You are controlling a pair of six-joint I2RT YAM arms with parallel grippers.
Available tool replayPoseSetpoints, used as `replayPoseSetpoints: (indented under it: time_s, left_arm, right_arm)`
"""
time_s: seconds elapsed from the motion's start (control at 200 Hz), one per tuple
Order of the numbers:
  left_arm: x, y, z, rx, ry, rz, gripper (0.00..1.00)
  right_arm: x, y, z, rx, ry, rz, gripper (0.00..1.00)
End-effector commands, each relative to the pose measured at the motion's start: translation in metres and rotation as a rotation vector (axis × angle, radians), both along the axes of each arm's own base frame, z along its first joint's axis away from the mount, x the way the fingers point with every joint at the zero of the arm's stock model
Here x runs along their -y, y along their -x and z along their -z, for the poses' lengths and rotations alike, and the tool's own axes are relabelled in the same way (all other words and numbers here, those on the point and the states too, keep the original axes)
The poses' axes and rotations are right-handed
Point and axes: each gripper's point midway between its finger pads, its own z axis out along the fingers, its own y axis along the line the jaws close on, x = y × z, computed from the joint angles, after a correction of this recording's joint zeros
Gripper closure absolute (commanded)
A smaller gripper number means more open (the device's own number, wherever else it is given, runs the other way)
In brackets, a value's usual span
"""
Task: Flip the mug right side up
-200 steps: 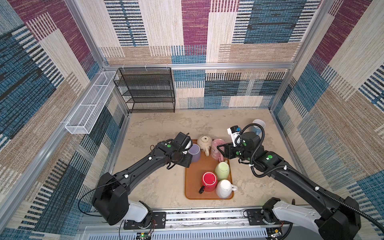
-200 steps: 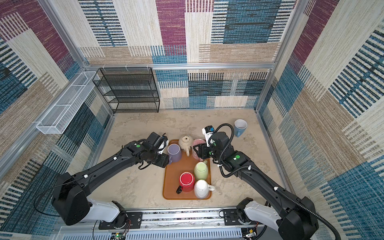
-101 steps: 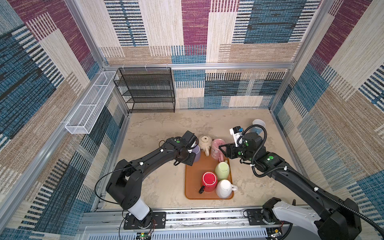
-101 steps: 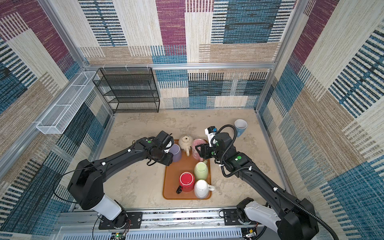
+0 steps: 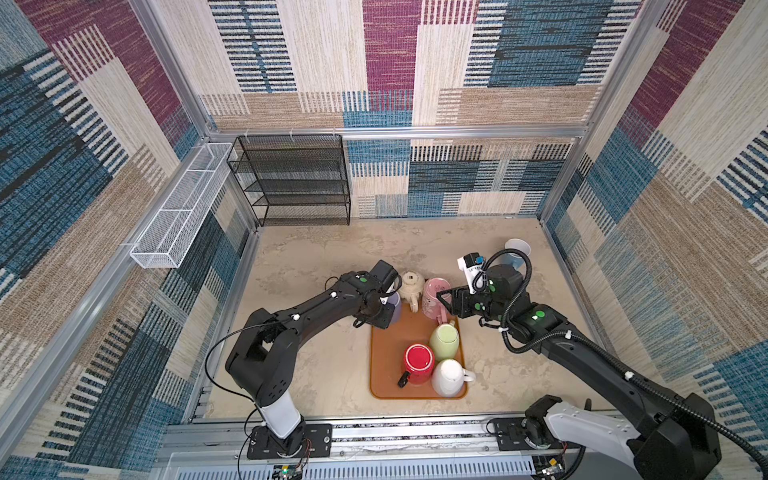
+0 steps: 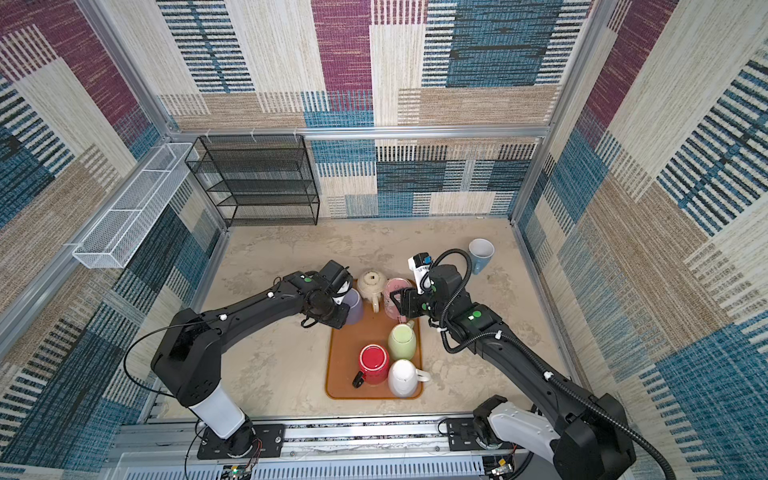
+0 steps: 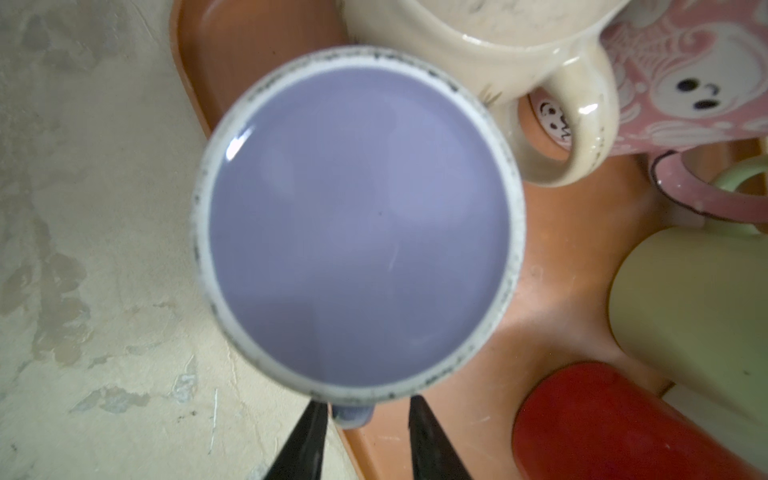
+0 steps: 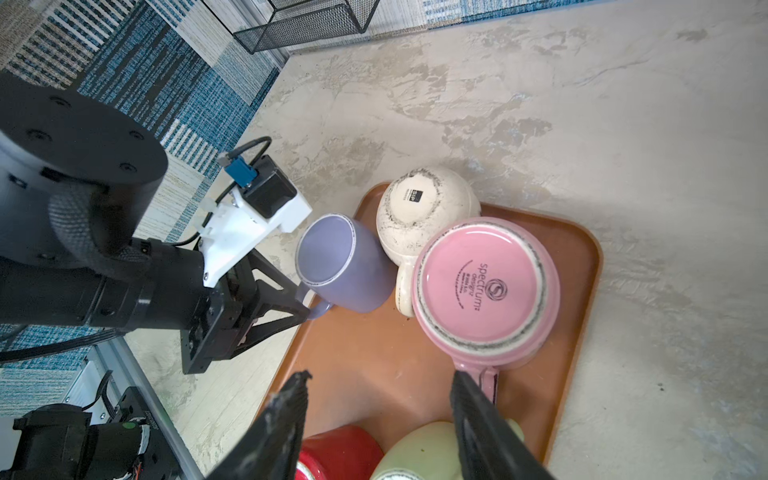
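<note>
I have the lavender mug [image 7: 357, 224] square under the left wrist camera. It sits bottom up at the far left corner of the orange tray [image 5: 386, 361], just beside the cream mug [image 8: 424, 199], which is also upended. Its handle points back toward my left arm.

The left tool [image 7: 368, 400] has its two black fingers [image 7: 307, 440] straddling that handle, one on each side. The jaws are narrow but not clamped: a strip of tray shows between the handle and one finger. From the blurred edge at the other finger I can't say whether it is touching the handle yet.

The right tool [image 8: 381, 374] hangs over the far right corner of the tray with its jaws spread wide and nothing between them. One of its fingers is close to the handle of the pink mug [image 8: 482, 282], which stands base up against the cream one.

Nearer the front of the tray, the red mug [image 5: 417, 361], the pale green mug [image 5: 444, 338] and the white mug [image 5: 449, 376] crowd together, all inverted. A blue cup [image 6: 481, 253] stands upright on the desk [image 5: 332, 257], well apart from the tray, at the far right.
</note>
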Motion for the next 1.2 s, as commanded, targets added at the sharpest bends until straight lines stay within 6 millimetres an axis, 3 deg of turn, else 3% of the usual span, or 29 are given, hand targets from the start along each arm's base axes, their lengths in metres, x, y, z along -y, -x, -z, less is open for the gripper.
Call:
replayPoseSetpoints:
  time_s: [0.0,0.461,1.192]
  left_arm:
    - [0.002,-0.006,-0.002,0.017,-0.002,0.005,0.65]
    - [-0.002,-0.013,0.0,0.043,-0.039,-0.002,0.73]
    - [0.0,-0.016,0.009,0.028,-0.059,0.003,0.74]
  right_arm:
    - [-0.004,-0.004,-0.009,0.038,-0.014,-0.017,0.42]
    - [-0.004,-0.005,-0.007,0.041,-0.016,-0.024,0.42]
    - [-0.003,-0.004,-0.012,0.044,-0.018,-0.029,0.42]
